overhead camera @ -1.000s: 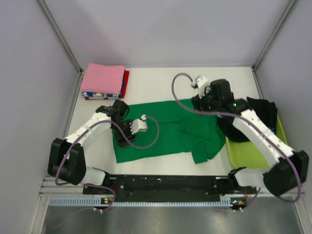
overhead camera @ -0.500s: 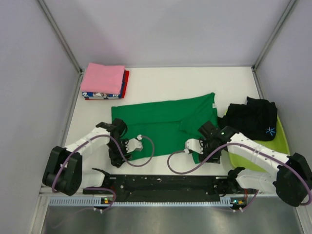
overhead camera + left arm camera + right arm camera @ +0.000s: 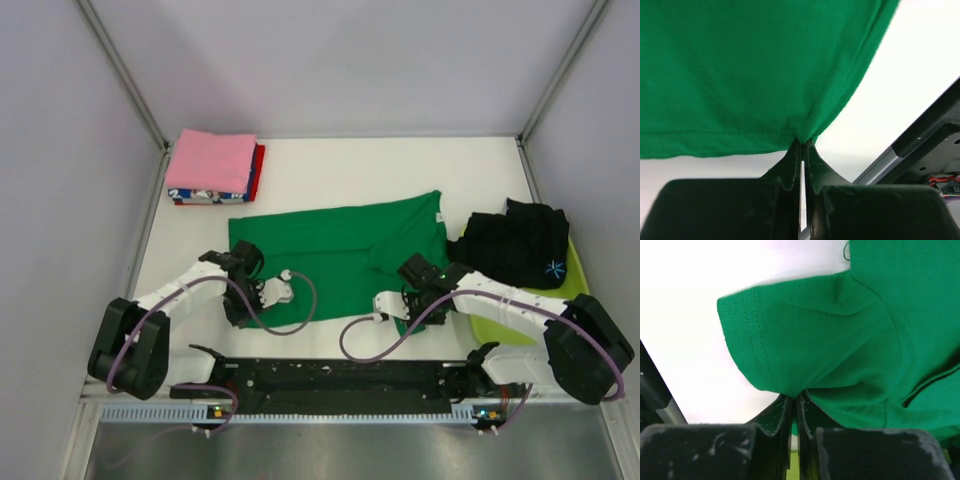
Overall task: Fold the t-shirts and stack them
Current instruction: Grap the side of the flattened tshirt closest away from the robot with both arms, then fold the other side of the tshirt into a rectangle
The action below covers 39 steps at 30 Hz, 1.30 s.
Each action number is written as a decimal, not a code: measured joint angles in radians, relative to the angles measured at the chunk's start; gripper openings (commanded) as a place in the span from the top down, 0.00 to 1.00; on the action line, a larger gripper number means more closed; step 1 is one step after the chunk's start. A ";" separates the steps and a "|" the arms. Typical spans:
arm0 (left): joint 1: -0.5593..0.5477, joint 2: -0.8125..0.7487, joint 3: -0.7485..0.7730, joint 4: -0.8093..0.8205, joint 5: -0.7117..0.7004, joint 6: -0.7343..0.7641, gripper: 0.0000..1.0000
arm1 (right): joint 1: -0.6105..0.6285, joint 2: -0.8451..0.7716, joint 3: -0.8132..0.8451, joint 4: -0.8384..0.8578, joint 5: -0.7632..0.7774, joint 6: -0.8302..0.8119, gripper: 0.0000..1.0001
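I have the left gripper (image 3: 801,147) and right gripper (image 3: 795,399) pinching the green t-shirt's (image 3: 330,250) near edge mid-fold, the far-left folded stack (image 3: 213,165) done, the black t-shirt (image 3: 515,245) pending.

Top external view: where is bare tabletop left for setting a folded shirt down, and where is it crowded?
Widest bare table: the far strip between the folded stack and the right wall, beyond the green t-shirt. A narrower patch lies left of that shirt, nearer than the stack. Crowded: the right side, where the black t-shirt lies over the lime tub.
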 measured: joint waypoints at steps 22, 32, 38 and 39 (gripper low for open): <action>0.177 0.208 0.343 0.100 -0.109 -0.155 1.00 | -0.348 0.115 0.235 0.377 -0.002 -0.127 1.00; 0.217 0.347 0.396 0.120 -0.113 -0.170 1.00 | -0.388 0.282 0.286 0.475 -0.079 -0.214 1.00; 0.227 0.347 0.419 0.138 -0.122 -0.171 1.00 | -0.398 0.310 0.286 0.492 -0.096 -0.222 1.00; 0.227 0.347 0.423 0.138 -0.122 -0.171 1.00 | -0.398 0.312 0.286 0.493 -0.097 -0.222 1.00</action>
